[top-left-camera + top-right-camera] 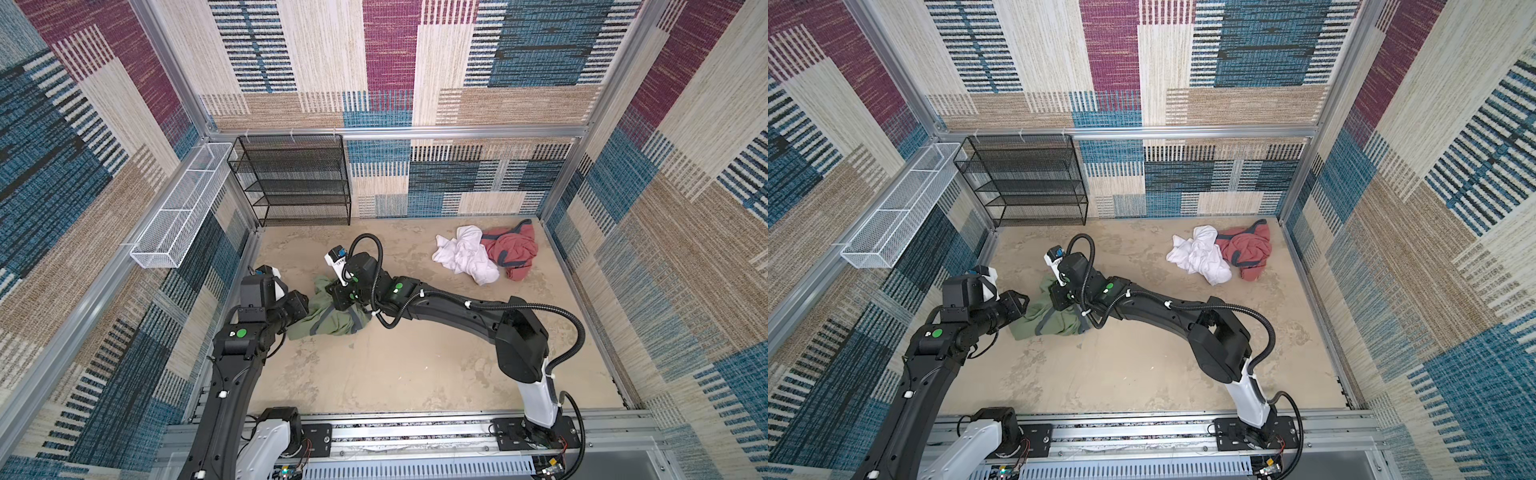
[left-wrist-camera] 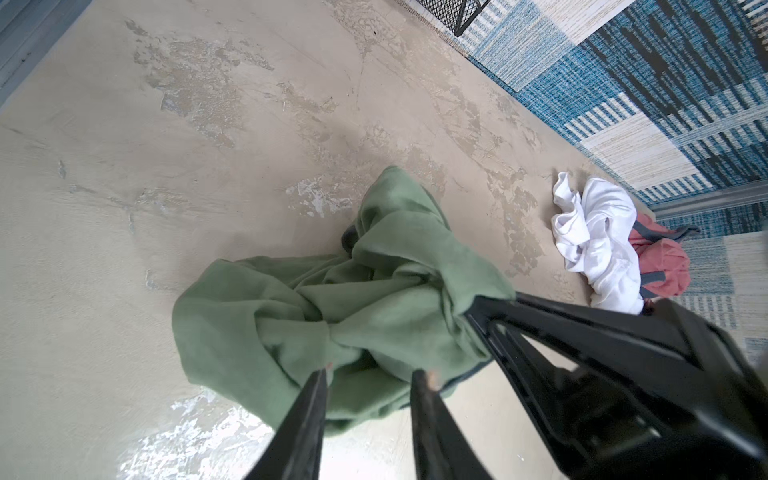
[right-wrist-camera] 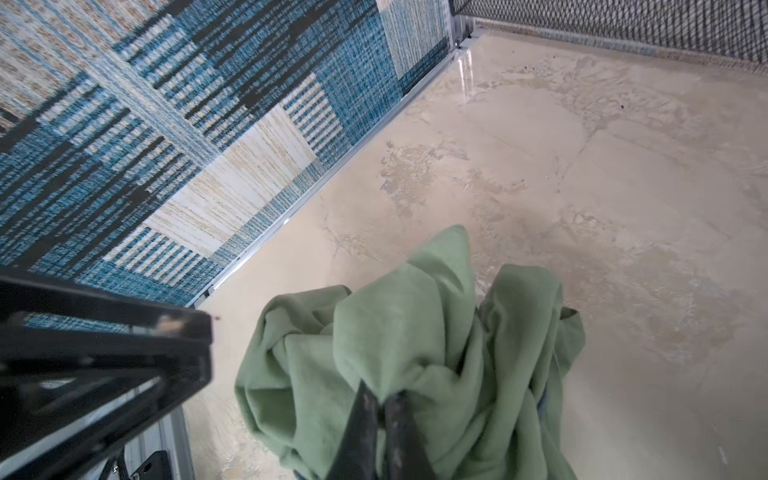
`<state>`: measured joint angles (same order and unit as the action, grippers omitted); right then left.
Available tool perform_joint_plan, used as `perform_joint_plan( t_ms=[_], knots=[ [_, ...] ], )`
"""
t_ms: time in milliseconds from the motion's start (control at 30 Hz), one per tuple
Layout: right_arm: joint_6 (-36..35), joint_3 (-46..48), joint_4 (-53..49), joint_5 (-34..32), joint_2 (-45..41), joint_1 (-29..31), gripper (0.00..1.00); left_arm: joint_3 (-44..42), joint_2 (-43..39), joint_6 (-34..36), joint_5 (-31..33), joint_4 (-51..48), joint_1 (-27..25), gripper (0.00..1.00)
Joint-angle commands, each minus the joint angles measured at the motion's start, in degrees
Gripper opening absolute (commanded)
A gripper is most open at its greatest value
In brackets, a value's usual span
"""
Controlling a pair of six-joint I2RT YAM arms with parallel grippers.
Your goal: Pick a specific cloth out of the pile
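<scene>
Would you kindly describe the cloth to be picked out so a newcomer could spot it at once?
From the black mesh shelf against the back wall, come forward over the beige floor to where the arms meet. The cloth is bunched there, pinched in the right claw; it is olive-green, while the white cloth and brick-red garment lie apart.

Soft, even light; crisp top views, softer wrist views.

Both top views are bright and diffuse, with hardly any shadow on the floor (image 1: 399, 353), and the wide lens splays the walls (image 1: 685, 208) outward at the edges. In the left wrist view the left gripper (image 2: 374, 372) is out of focus, the cloth (image 2: 374, 291) beyond its tips is sharp, and pale glare sheens the floor beside it. In the right wrist view the right gripper (image 3: 380, 390) blurs, and a bright reflection streaks the floor far beyond it by the wall rail (image 3: 457, 45).
</scene>
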<state>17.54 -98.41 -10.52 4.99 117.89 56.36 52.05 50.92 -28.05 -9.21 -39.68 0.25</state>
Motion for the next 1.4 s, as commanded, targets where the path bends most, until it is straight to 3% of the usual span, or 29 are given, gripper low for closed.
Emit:
perform_joint_plan(
  t_ms=[0, 600, 833, 1133, 1200, 1367],
  knots=[
    [0.16, -0.58, 1.67, 1.55, 1.75, -2.22, 0.00, 0.62, 0.54, 1.36, -0.10, -0.31, 0.00, 0.37],
    [3.15, 3.31, 8.16, 1.95, 11.46, -6.44, 0.00, -0.61, 3.14, 1.19, -1.30, 1.89, 0.01, 0.37],
    [3.91, 6.43, 11.30, 2.62, 10.52, -7.18, 0.01, -1.80, 3.21, 0.65, -0.63, 2.54, -0.01, 0.37],
    [3.11, 6.44, 11.01, 2.22, 9.09, -7.70, 0.19, -3.00, 4.56, -0.29, -0.70, 4.69, 0.01, 0.37],
    [2.94, 6.45, 11.18, 1.91, 7.96, -7.85, 0.30, -2.75, 4.86, -0.28, -0.98, 4.88, -0.01, 0.37],
    [2.87, 8.62, 11.83, 1.71, 5.22, -8.22, 0.45, -2.45, 4.62, -0.15, -0.99, 4.84, -0.07, 0.37]
  ],
)
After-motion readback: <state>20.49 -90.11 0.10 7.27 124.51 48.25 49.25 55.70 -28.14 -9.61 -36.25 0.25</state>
